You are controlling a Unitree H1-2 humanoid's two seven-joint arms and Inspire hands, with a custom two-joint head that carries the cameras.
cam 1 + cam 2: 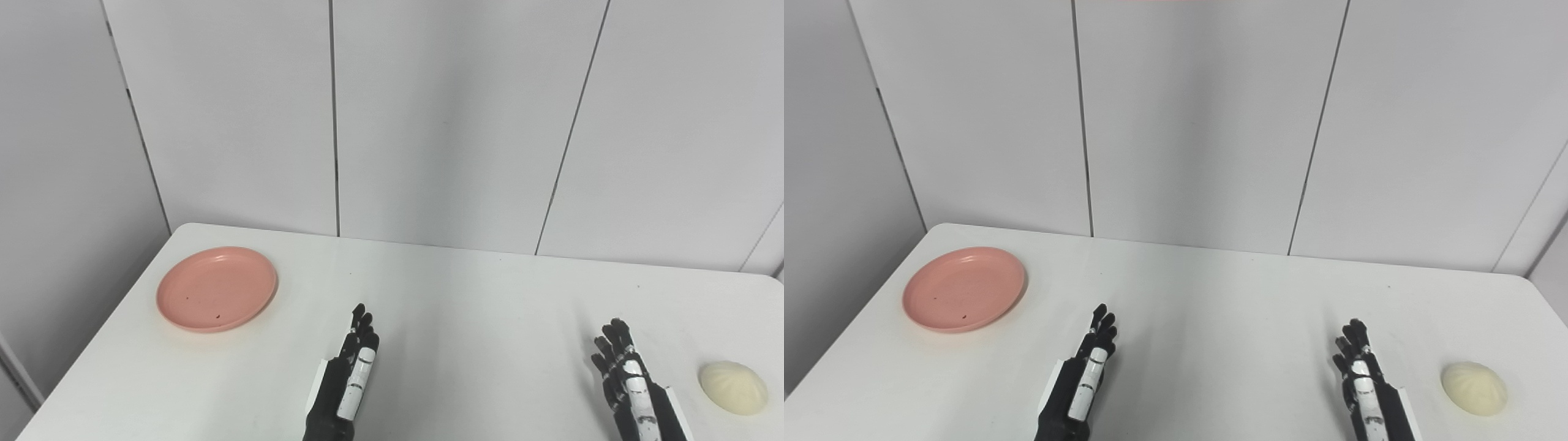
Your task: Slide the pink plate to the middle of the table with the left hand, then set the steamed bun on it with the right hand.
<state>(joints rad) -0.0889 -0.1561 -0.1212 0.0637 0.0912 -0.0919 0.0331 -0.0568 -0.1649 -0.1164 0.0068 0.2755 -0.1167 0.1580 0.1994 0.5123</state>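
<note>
While apart: pink plate (216, 288), steamed bun (733, 387).

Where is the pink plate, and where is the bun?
pink plate (208, 288), left eye view, on its flat middle.
steamed bun (733, 387), left eye view, on the top of its dome.

Table layout

Plate (216, 288) lies on the table (465, 306) at far left, near the back edge. Bun (733, 387) lies on the table at far right, near the front. Left hand (350, 373) is right of the plate and nearer the front, apart from it. Right hand (628, 376) is just left of the bun, not touching it.
</note>
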